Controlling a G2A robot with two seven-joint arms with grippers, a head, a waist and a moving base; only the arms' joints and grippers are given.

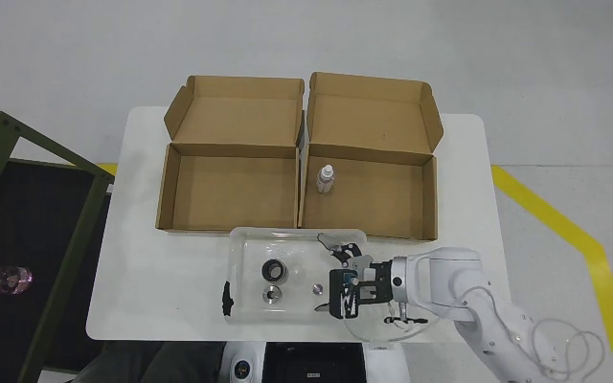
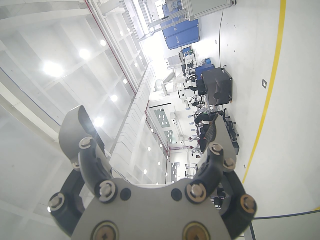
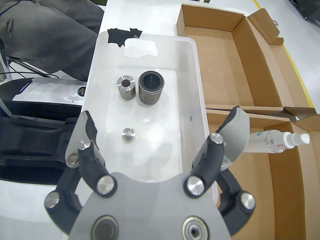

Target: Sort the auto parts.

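**Three parts in the tray, both jaws spread**

Three metal parts stand in the clear tray (image 3: pixel 197 58) at the worktop's front edge: a bearing (image 3: pixel 151 87), a steel cylinder (image 3: pixel 126 87) just beside it, and a small stud (image 3: pixel 128 134) apart. The right gripper (image 3: pixel 162 116) hovers over the tray, jaws spread and empty. The left gripper (image 2: pixel 148 114) has its jaws spread too. A spray bottle (image 3: pixel 272 138) sits in the right cardboard box (image 1: pixel 369 191) toward its back left corner.

Pale floor (image 1: pixel 287 38) with yellow line (image 1: pixel 546 214), bright ceiling lights (image 2: pixel 52 68), blue cabinets (image 2: pixel 180 33) far off
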